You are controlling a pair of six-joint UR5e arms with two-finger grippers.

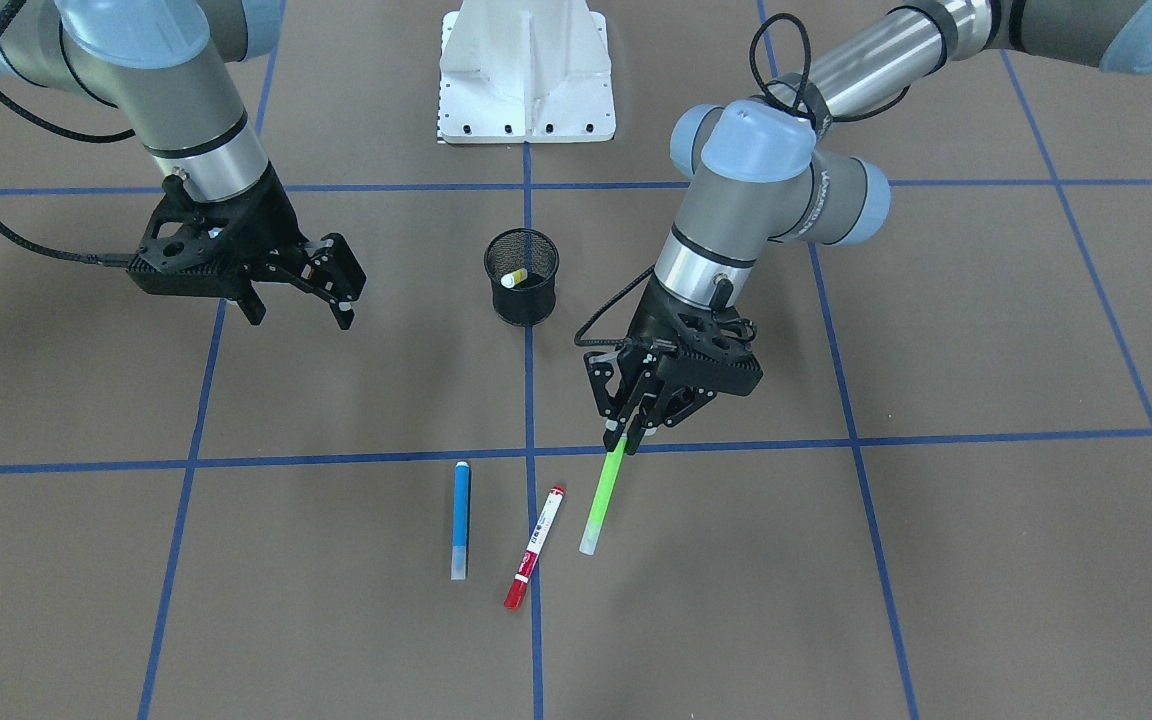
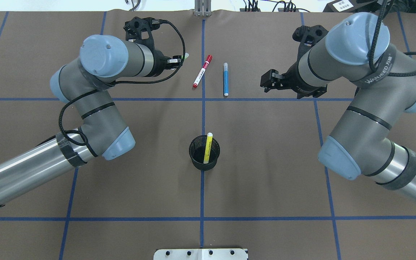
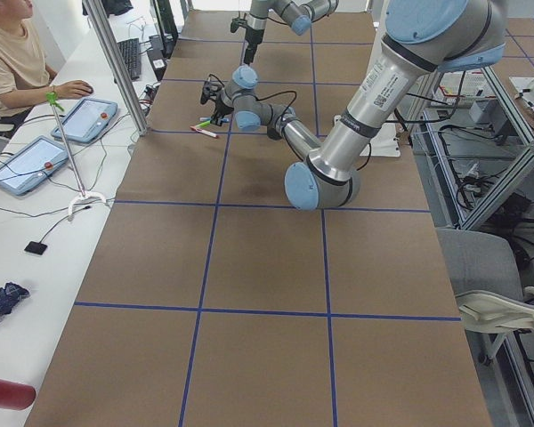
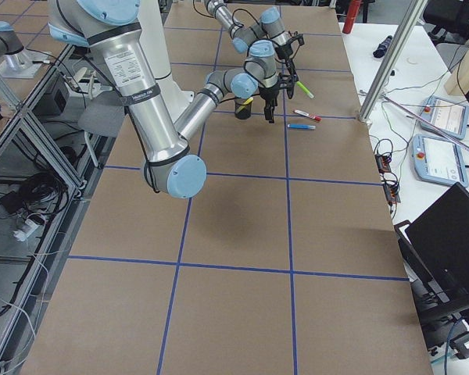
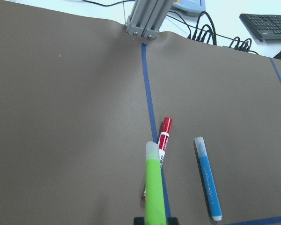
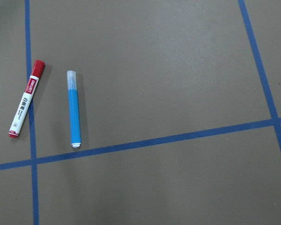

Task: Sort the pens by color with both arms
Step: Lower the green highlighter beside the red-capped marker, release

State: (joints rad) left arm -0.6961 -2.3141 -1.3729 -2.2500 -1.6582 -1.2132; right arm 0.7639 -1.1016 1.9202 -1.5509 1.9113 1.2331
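My left gripper (image 1: 626, 437) is shut on one end of the lime green pen (image 1: 603, 500). In the left wrist view the green pen (image 5: 155, 192) juts forward over the brown mat. Beside it on the mat lie the white pen with the red cap (image 1: 536, 545) (image 5: 163, 140) and the blue pen (image 1: 461, 520) (image 6: 73, 110). The yellow pen (image 2: 208, 148) stands in the black mesh cup (image 2: 194, 159) at the table's middle. My right gripper (image 1: 298, 310) hangs open and holds nothing, off to the side of the blue pen (image 2: 225, 79).
The white bolted base plate (image 1: 526, 110) sits at the robot's side of the table. Blue tape lines (image 1: 736, 445) divide the mat into squares. A person (image 3: 18, 53) sits at a side desk with tablets (image 3: 28, 162).
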